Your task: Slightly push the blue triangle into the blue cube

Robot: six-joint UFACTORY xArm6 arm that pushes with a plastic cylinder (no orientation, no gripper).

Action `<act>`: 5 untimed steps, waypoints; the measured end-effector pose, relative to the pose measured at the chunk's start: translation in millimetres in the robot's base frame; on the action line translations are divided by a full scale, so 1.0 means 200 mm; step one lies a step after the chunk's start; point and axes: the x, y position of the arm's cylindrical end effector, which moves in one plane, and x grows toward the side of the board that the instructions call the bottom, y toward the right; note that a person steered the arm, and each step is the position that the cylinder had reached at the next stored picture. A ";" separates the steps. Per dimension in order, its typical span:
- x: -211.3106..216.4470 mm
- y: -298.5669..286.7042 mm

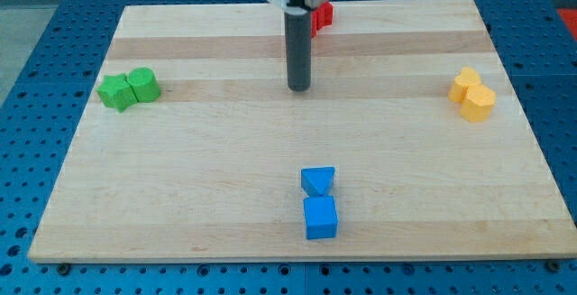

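The blue triangle (pixel 317 181) lies near the view's bottom centre of the wooden board (pixel 225 178). The blue cube (pixel 320 217) sits directly below it, and the two look to be touching. My tip (pixel 298 87) is the lower end of the dark rod, well above the blue triangle toward the view's top and slightly to its left, apart from every block.
Two green blocks (pixel 129 88) sit together at the view's left. Two yellow blocks (pixel 473 94) sit together at the view's right. A red block (pixel 323 14) is partly hidden behind the rod at the view's top.
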 end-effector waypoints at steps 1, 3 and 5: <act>0.21 0.01; 0.45 0.02; 0.56 0.02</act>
